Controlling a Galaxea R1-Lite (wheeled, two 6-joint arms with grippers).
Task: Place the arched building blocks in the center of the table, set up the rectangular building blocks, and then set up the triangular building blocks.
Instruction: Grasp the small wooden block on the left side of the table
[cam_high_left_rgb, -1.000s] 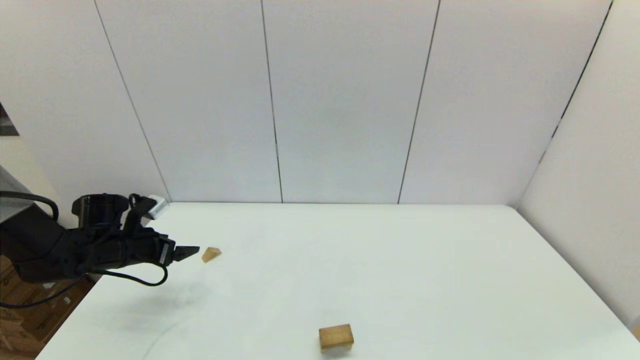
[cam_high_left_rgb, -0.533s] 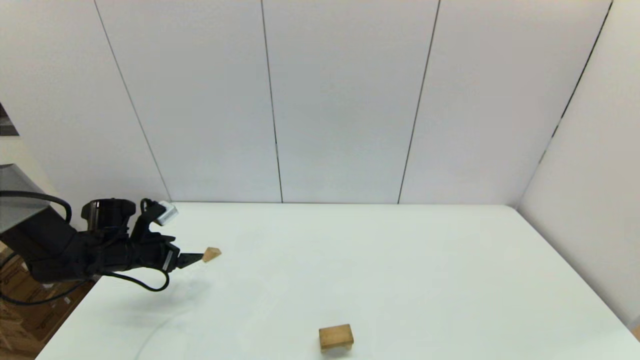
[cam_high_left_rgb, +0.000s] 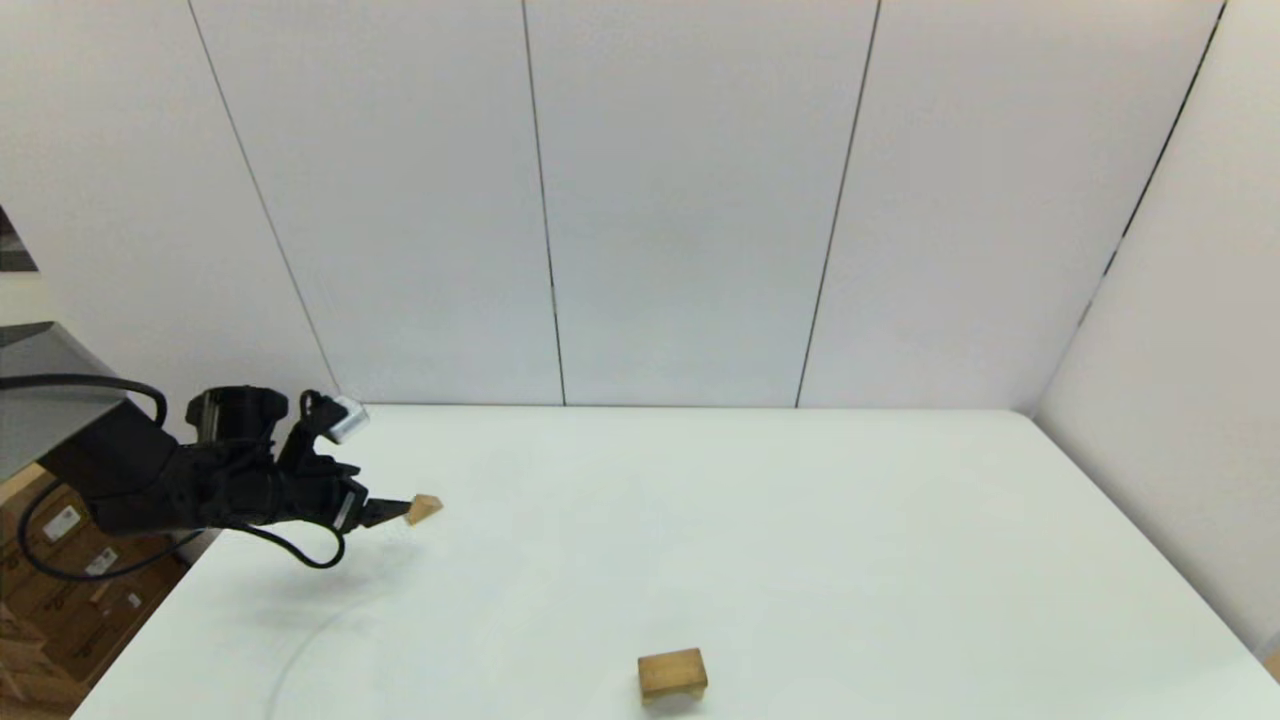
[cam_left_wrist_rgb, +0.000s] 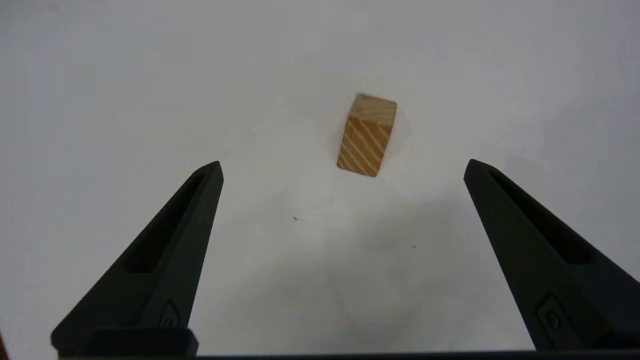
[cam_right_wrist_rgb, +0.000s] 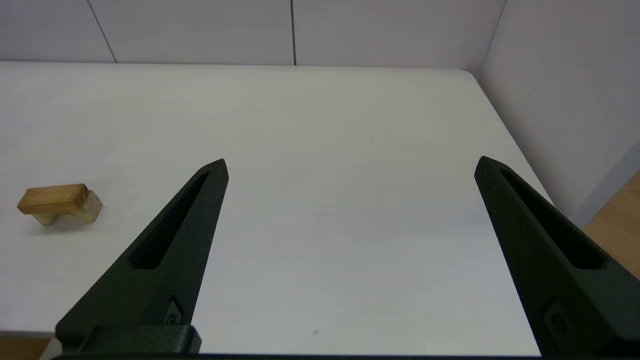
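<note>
Closing in on the wedge (cam_high_left_rgb: 424, 508) from its left side: left gripper (cam_high_left_rgb: 392, 512), a second ago short of the wedge, now with tips nearer but still above the tabletop, while the wedge itself sits unmoved on the tabletop (cam_high_left_rgb: 760, 540). Jaws spread wide in the wrist view, holding nothing, wedge (cam_left_wrist_rgb: 367, 135) lying ahead of the fingertips (cam_left_wrist_rgb: 212, 172) and between their lines, slightly off centre. Judged as the reach for the last block, grasp not yet made.

Arch (cam_high_left_rgb: 672, 674) standing well to the right of the wedge and nearer the robot, close to the tabletop's near edge, with a darker slab (cam_right_wrist_rgb: 50, 197) apparently resting across it, so the first two steps look done.

Wedge close to the tabletop's left edge and nearer the far wall than the arch; broad bare white between wedge and arch, nothing in the carry path. Right gripper (cam_right_wrist_rgb: 350, 165) parked off the near right edge, jaws also wide and empty.
</note>
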